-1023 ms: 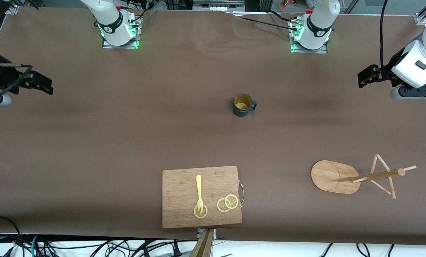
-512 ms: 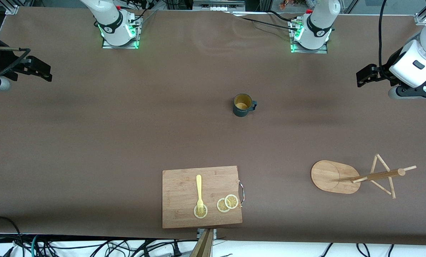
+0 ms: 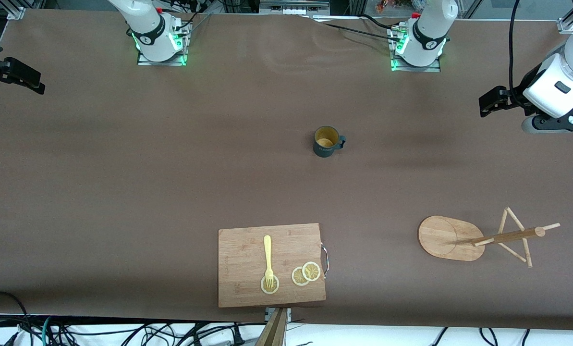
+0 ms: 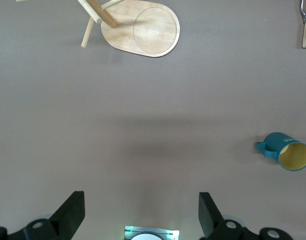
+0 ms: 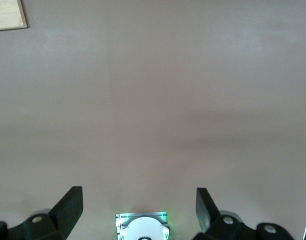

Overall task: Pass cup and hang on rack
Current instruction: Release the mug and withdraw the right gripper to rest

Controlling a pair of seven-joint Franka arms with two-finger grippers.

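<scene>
1. Cup (image 3: 325, 141): it stands upright near the middle of the worktop (image 3: 123, 182). It is dark teal, yellow inside, and its small handle points toward the left arm's end. Nothing touches it.
2. The rack (image 3: 478, 237) stands near the front edge of the worktop, toward the left arm's end, well apart from the cup. It has a flat oval base, one post and thin pegs. No cup hangs on it.
3. The left claw (image 3: 489, 103) is up in the air over the left arm's end of the worktop. Its two fingers (image 4: 73, 212) are spread wide and hold nothing.
4. The right claw (image 3: 24, 79) is up over the right arm's end of the worktop, near the back corner. Its fingers (image 5: 70, 205) are spread wide too, with nothing between them.
5. A wooden board (image 3: 238, 288) lies at the front edge, about the middle. On it are a yellow fork (image 3: 267, 257) and three lemon slices (image 3: 306, 273). The fork's tip rests on one slice.
</scene>
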